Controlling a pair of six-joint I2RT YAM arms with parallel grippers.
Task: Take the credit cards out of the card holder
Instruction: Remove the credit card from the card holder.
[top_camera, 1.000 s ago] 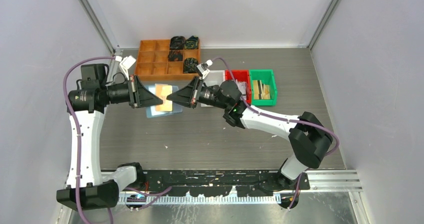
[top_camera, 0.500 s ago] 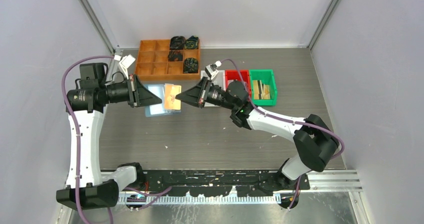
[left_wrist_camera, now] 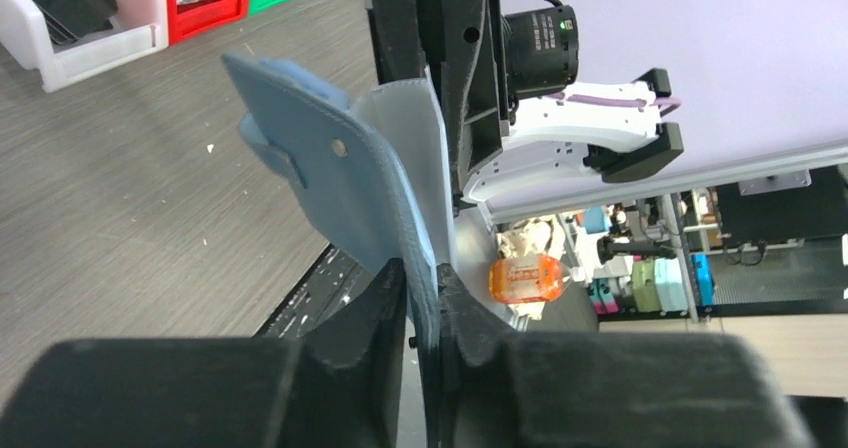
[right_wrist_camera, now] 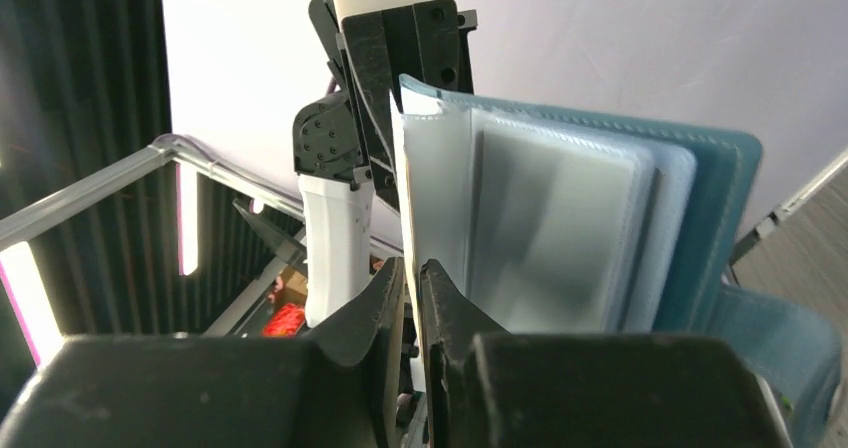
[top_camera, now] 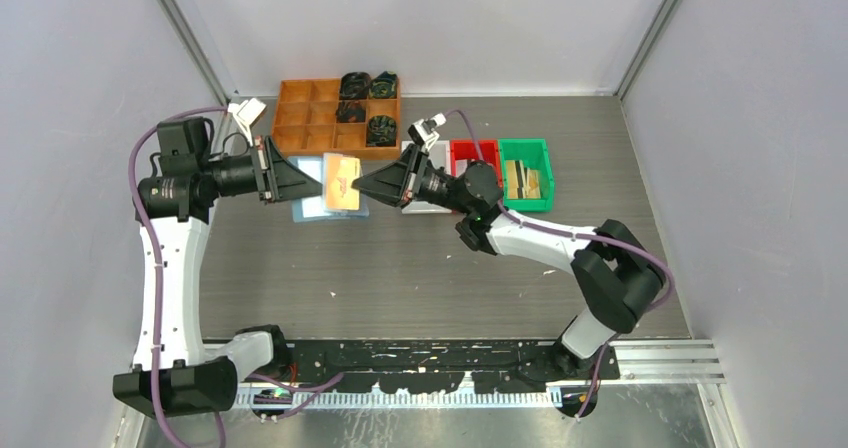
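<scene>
The light blue card holder [top_camera: 318, 211] hangs open between my two grippers, above the table's far left. My left gripper [top_camera: 318, 190] is shut on the edge of its blue cover [left_wrist_camera: 330, 178], seen between the jaws in the left wrist view [left_wrist_camera: 425, 283]. My right gripper [top_camera: 360, 188] is shut on one clear plastic sleeve [right_wrist_camera: 432, 198], pinched at the jaws [right_wrist_camera: 412, 278]. A tan-orange rectangle [top_camera: 343, 182] shows in the open holder from above. A greyish card shape [right_wrist_camera: 560, 238] sits inside the sleeves. No card is free of the holder.
An orange compartment tray [top_camera: 310, 128] with dark parts stands at the far left. A white bin [top_camera: 432, 153], a red bin [top_camera: 475, 158] and a green bin [top_camera: 527, 173] stand in a row behind the right gripper.
Both grippers and the holder have shifted a little toward the far side. The right wrist has moved rightward. The tan face now shows further right between the grippers.
</scene>
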